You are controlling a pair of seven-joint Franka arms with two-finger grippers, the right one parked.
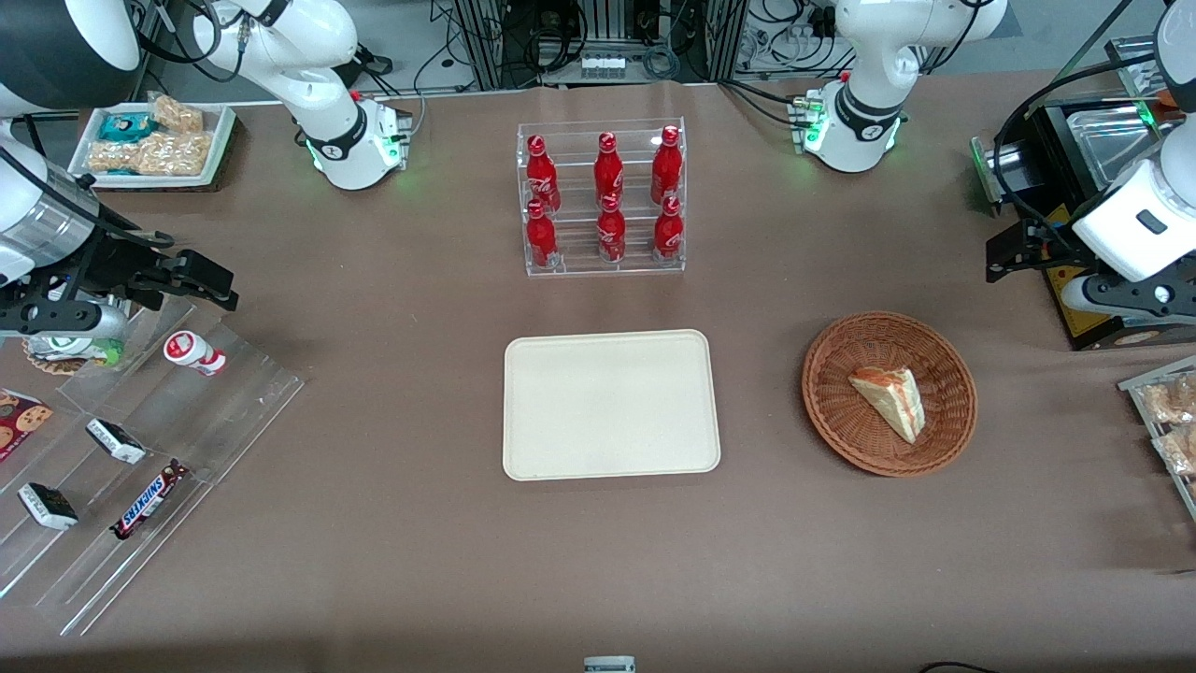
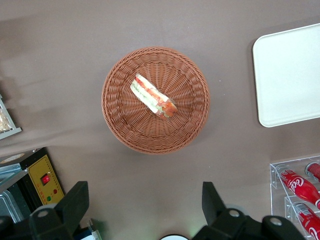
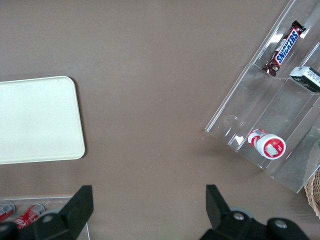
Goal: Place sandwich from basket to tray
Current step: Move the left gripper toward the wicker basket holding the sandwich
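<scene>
Front view: the sandwich point(image 1: 889, 399) lay in the basket point(image 1: 836, 411) at right of centre, the bare tray point(image 1: 611, 404) mid-frame beside it. The gripper point(image 1: 1018, 250) hung at the right edge, above the table, holding nothing.

Left wrist view: its fingers point(image 2: 75, 202) stood wide apart, high over the basket point(image 2: 122, 120) and sandwich point(image 2: 152, 95).

White rounded arm links, black cables, green base lights; black claw point(image 2: 145, 210), fingers point(image 2: 75, 202) wedge-shaped.
</scene>
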